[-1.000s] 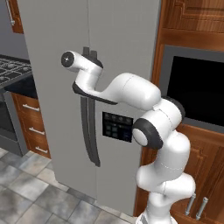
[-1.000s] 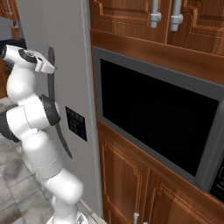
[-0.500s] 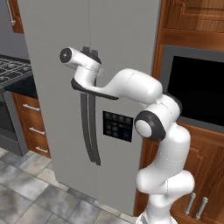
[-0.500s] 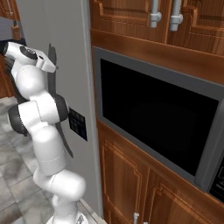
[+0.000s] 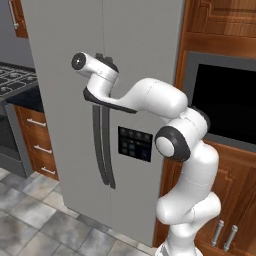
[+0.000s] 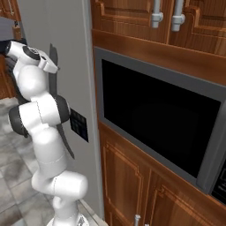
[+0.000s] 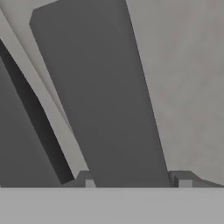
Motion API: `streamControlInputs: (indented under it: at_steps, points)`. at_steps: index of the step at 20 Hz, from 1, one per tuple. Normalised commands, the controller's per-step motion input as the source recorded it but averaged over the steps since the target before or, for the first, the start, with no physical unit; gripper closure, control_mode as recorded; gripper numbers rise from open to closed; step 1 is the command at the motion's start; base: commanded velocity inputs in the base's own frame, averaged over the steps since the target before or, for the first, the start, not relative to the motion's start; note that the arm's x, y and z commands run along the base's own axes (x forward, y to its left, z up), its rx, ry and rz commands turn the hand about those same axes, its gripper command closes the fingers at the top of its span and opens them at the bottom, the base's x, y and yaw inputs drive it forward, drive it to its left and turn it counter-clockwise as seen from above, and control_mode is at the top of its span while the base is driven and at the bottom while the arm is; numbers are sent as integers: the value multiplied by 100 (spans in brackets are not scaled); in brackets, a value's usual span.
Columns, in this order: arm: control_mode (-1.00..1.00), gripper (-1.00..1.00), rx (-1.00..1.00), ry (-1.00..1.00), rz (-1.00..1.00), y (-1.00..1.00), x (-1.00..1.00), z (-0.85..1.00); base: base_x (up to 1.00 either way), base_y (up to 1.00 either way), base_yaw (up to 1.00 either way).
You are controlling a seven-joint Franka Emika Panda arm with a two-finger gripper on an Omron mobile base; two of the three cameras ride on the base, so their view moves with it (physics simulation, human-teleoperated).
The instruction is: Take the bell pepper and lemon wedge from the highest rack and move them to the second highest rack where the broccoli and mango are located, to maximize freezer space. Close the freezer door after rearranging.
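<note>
Grey steel fronts the fridge: two tall doors side by side, both shut, each with one long dark curved handle, the pair of handles running down together along the centre seam. The left door (image 5: 60, 100) is plain; the freezer door (image 5: 145, 75) on the right carries a dark dispenser panel (image 5: 134, 144). One black microwave (image 6: 163, 128) sits in wood cabinetry to the right, and one stove (image 5: 12, 82) stands off to the left.

One arm reaches to the top of the handles, its gripper (image 5: 100, 60) pressed up against them near their upper ends. In the hand view the freezer door handle (image 7: 100, 96) runs as a broad dark bar straight down between the two finger tips (image 7: 89, 181) — one tip on each side of it, spread a little wider than the bar. Whether the pads actually touch the bar cannot be told; the claw looks released around it, not clenched. A second dark bar, the other handle (image 7: 26, 131), lies just beside it.

With both doors closed, the bell pepper and lemon wedge are hidden — behind the door the claw straddles, if anywhere.
</note>
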Motion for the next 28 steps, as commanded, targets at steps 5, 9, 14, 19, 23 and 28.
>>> streamControlInputs:
  at_steps: [5, 9, 14, 19, 23, 28]
  points:
    - [-100, -100, 10, -14, 0, -54, 56, -29, 0, 0, 0]
    - [-100, -100, 11, -16, 0, -69, 57, -31, 0, 0, 0]
    - [-100, -100, 12, -13, 0, -80, 56, -29, 0, 0, 0]
    - [-100, -100, 16, -15, 0, -99, 51, -32, 0, 0, 0]
    - [-100, -100, 34, -35, 8, -100, 13, -25, 0, 0, 0]
    - [-100, -100, 35, -33, 32, -88, 4, -7, 0, 0, 0]
